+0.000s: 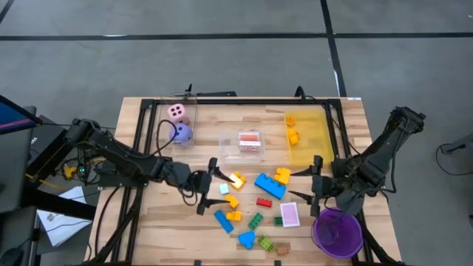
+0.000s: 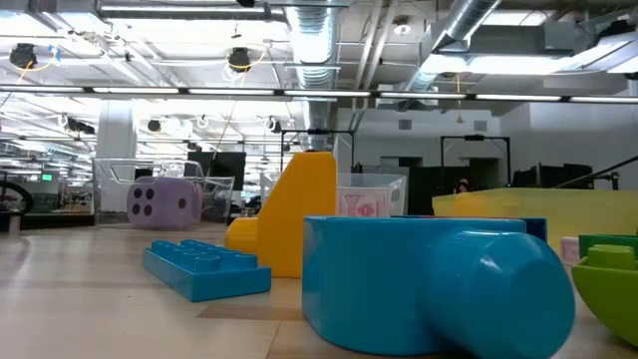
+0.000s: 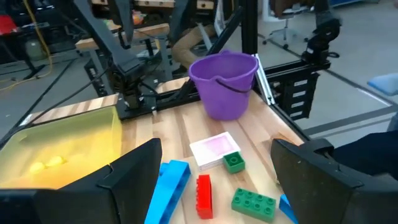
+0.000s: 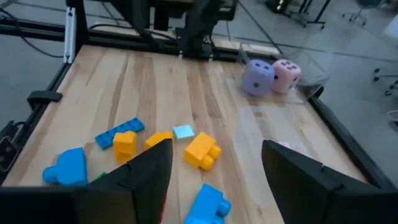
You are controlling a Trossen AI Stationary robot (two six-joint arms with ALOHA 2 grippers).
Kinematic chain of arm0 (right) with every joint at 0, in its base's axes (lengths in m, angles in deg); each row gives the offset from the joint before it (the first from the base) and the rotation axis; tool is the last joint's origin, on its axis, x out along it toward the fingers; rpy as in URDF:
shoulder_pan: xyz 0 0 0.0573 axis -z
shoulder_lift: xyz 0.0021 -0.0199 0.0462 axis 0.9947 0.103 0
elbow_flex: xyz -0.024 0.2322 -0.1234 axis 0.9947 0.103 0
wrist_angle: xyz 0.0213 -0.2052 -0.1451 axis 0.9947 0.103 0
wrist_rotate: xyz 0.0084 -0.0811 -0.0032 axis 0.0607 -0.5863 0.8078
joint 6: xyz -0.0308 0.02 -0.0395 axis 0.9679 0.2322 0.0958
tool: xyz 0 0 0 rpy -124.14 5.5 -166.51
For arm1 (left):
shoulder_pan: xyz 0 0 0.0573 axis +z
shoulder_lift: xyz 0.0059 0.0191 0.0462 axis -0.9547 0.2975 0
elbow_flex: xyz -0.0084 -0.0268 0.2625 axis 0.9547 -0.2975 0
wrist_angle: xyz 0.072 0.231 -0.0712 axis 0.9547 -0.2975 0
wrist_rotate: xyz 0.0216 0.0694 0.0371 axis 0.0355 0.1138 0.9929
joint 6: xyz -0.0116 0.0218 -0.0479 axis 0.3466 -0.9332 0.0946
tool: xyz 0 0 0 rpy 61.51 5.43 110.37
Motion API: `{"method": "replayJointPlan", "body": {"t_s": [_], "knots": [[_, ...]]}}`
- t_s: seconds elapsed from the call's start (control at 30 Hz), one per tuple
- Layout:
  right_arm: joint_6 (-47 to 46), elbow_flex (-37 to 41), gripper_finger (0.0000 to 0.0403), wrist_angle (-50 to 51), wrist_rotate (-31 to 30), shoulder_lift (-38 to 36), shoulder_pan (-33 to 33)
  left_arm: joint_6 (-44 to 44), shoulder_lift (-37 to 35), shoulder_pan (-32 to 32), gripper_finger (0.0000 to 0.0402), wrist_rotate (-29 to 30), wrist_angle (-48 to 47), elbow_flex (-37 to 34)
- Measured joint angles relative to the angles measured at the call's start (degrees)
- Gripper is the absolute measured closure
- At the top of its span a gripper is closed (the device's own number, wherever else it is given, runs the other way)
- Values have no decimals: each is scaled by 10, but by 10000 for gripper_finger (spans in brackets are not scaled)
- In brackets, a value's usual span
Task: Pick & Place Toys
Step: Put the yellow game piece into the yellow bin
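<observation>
**Both claws spread and empty over the scattered toys**

The left claw (image 1: 211, 185) hangs high over the wooden counter (image 1: 148, 222), at the left edge of the brick pile. Its two fingers are spread, and nothing is between them. Just beside it on its right lies a yellow brick (image 1: 236, 179), with a small pale blue piece (image 1: 224, 190) below it.

The right claw (image 1: 310, 185) is on the other side of the pile, near the yellow see-through bin (image 1: 314, 144). Its fingers are also spread and hold nothing. In the right wrist view the gap between the dark fingers (image 4: 149, 168) shows only the bare wood and bricks farther off.

The toys lie mostly between the two claws. A large blue brick (image 1: 270, 185) is in the middle, with a yellow-orange brick (image 1: 282, 175) touching its upper right end. Below them are a red brick (image 1: 264, 202), a green brick (image 1: 255, 220), another blue brick (image 1: 223, 221) with an orange one (image 1: 233, 216) just beside it, and a pink-backed card (image 1: 290, 214). A few orange pieces (image 1: 293, 136) already lie inside the yellow bin.

The pink die (image 1: 177, 112) and the purple die (image 1: 182, 134) are at the far left corner of the counter, close together and well apart from the pile. A clear bin (image 1: 242, 144) in the middle holds something with red print. The purple cup (image 1: 337, 230) stands at the near right corner, just beside the right claw.
</observation>
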Motion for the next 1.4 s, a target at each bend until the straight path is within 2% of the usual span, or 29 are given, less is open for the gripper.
{"method": "replayJointPlan", "body": {"t_s": [0.27, 0.37, 0.5, 0.7, 0.87, 1.2, 1.4], "knots": [[28, -9, 163, -9, -14, -4, 4, 2, 8, -74, 103, 145, -4, 0], [42, -12, 163, -18, -16, -4, 4, 5, 20, -88, 98, 171, 3, 4], [75, -13, 163, -44, -16, -3, 4, 12, 63, -94, 83, 172, -2, 31], [86, -13, 163, -46, -15, -3, 4, 43, 155, -85, 54, 164, -98, 98], [86, -13, 163, -46, -14, -3, 4, 80, 206, -64, 42, 60, -93, 139], [87, -13, 163, -45, -11, -3, 3, 132, 305, -44, 41, 54, -101, 137], [86, -13, 163, -46, -11, -3, 3, 170, 315, -47, 45, 46, -104, 137]]}}
